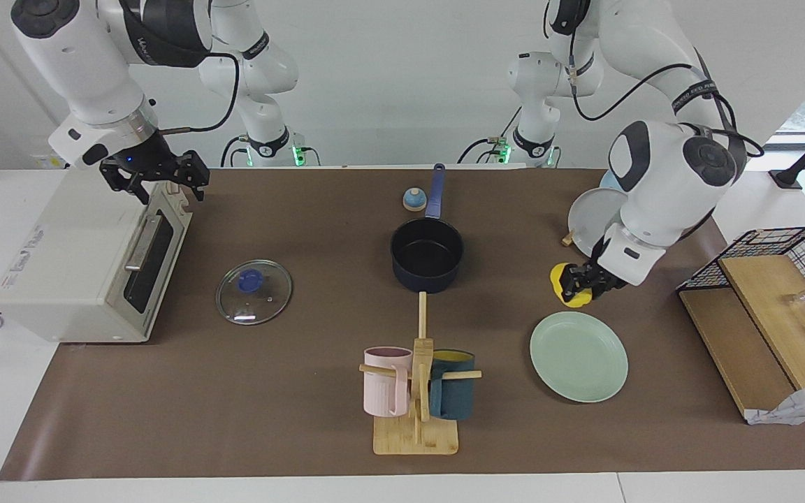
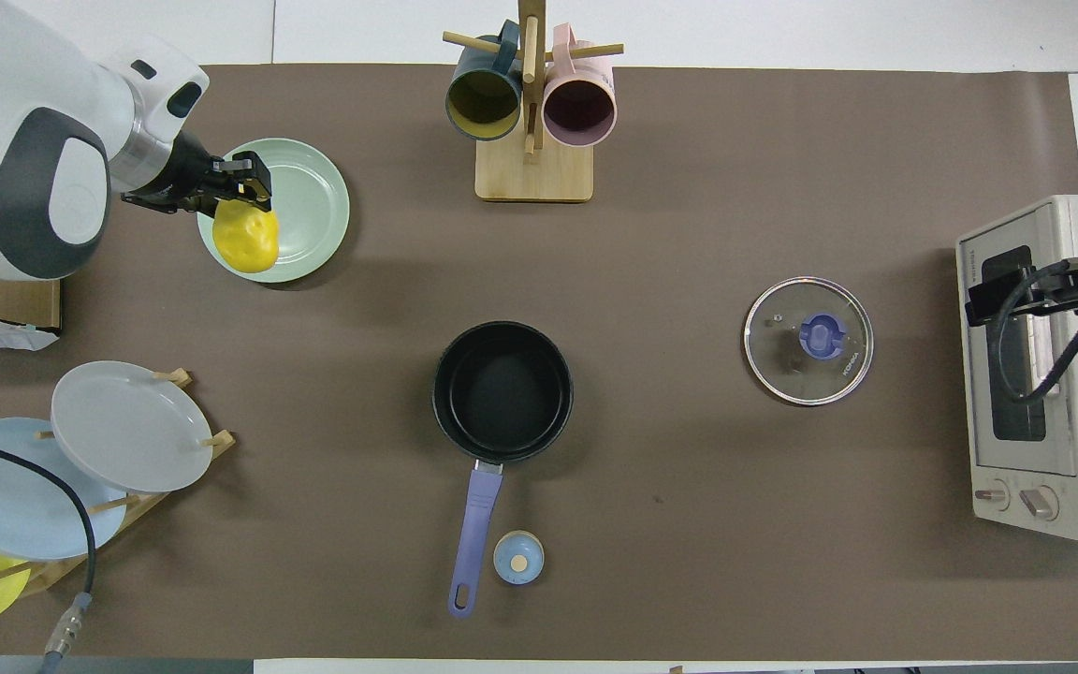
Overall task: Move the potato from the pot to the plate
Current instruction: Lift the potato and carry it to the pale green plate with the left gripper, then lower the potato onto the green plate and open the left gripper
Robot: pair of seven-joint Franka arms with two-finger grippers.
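The left tool [image 1: 579, 288] grips the potato [image 1: 567, 286] in mid-carry, seemingly above the plate's [image 1: 578, 356] edge; next, centre, lower, release. The right tool [image 1: 158, 175] waits open over the toaster oven [image 1: 74, 258].

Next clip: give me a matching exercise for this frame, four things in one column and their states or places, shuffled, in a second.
Things:
1. potato
2. pot
3. glass lid
4. plate

States or places:
A. flat on the mat, bare
B. flat on the mat between the toaster oven and the pot
C. empty, handle toward the robots
D. held in the air by the left end effector

Pairs: 1-D, 2-C, 3-B, 4-A
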